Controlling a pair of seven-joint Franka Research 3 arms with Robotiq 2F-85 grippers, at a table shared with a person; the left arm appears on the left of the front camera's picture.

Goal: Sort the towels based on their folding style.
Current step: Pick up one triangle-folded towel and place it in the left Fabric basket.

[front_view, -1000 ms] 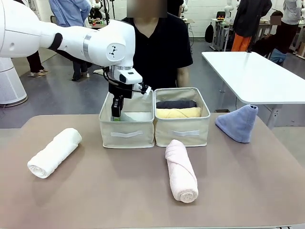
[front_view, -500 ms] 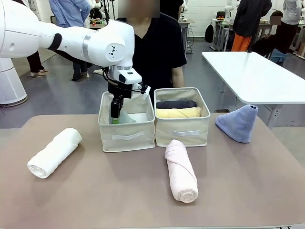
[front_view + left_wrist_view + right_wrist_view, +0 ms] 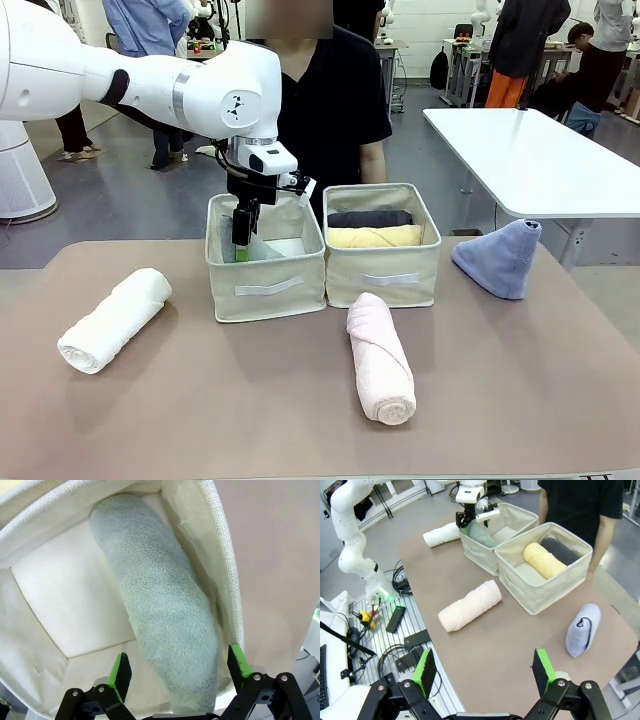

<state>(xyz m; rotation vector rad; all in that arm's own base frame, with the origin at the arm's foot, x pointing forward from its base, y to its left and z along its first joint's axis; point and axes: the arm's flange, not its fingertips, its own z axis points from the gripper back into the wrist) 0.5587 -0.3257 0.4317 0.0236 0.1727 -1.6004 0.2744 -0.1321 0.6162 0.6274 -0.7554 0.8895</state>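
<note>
Left bin (image 3: 265, 290) has shifted slightly, mint towel (image 3: 165, 615) lying inside.

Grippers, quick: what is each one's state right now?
Left gripper: open, straddling the mint towel that lies in the fabric bin.
Right gripper: open, holding nothing.

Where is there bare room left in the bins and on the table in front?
Left bin: floor bare beside the mint towel lying along one wall. Right bin: yellow towel and dark grey towel crowd the person's half; robot-side strip bare. Table: bare between white roll and pink roll.
</note>
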